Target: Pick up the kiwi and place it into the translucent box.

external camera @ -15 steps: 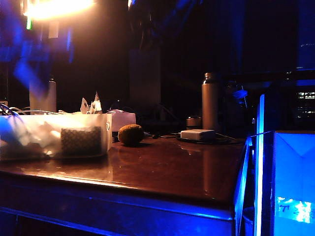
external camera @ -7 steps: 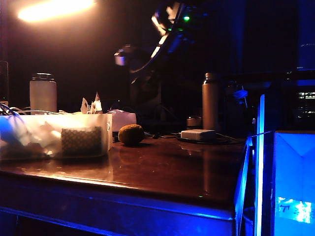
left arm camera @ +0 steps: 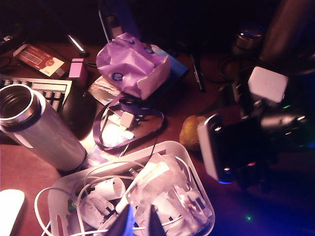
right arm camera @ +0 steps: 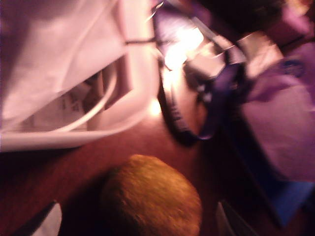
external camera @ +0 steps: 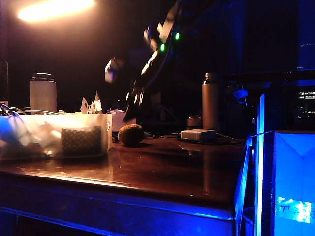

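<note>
The translucent box point(external camera: 54, 135) sits at the table's point(external camera: 172, 172) left; the kiwi point(external camera: 131, 134) rests just right of it. The right gripper point(right arm camera: 135, 221), jaws spread and empty, hangs over the fruit: centre it, then descend. The left gripper point(left arm camera: 135, 223) hovers above the box; its grip I cannot tell.

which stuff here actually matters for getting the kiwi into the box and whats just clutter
Part of the job:
- kiwi
- translucent box
- right gripper, open, above the kiwi
- left gripper, above the box

Just lying about:
- steel bottle
- white jar
- small white box
- purple bag
- blue lanyard
</note>
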You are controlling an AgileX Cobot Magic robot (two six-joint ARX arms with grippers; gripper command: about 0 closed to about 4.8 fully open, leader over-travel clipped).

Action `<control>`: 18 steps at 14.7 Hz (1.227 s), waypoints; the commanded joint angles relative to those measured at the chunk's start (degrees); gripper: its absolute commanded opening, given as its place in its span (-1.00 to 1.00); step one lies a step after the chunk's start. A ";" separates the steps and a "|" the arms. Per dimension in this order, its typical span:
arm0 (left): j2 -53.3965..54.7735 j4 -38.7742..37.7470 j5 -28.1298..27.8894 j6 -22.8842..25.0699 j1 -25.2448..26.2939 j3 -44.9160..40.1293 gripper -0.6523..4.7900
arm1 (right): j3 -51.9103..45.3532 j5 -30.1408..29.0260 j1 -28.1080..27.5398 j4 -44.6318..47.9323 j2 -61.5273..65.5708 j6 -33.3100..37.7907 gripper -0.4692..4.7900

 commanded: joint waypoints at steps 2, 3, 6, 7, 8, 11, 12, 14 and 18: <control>-0.20 -0.44 0.22 0.07 -0.04 0.09 -0.57 | 0.24 -0.26 0.33 5.86 2.27 -0.13 0.75; -0.20 -0.50 0.24 0.07 -0.04 0.09 -0.57 | 0.26 -0.17 0.35 7.13 2.82 0.09 0.73; -0.20 -0.59 0.24 0.02 -0.04 0.11 -0.57 | 0.26 0.15 -0.11 8.37 4.35 0.76 0.73; -0.20 -0.61 0.24 -0.04 -0.04 0.11 -0.57 | 0.26 0.13 -0.37 8.55 4.79 1.81 0.73; -0.20 -0.63 0.61 -0.17 -0.04 0.11 -0.57 | 0.26 0.13 -0.74 8.66 5.38 2.10 0.73; -0.20 -0.61 1.70 -0.39 -0.04 0.11 -0.57 | 0.26 0.13 -1.20 9.44 6.16 4.20 0.73; -0.20 -0.59 1.70 -0.39 -0.04 0.11 -0.57 | 0.26 0.11 -1.31 9.97 6.38 4.66 0.73; -0.20 -0.61 1.73 -0.83 -0.04 0.11 -0.57 | 0.26 0.13 -1.31 10.01 6.49 4.66 0.68; -0.20 -0.59 1.73 -1.42 -0.04 0.11 -0.57 | 0.26 0.11 -1.31 11.06 6.49 4.68 0.50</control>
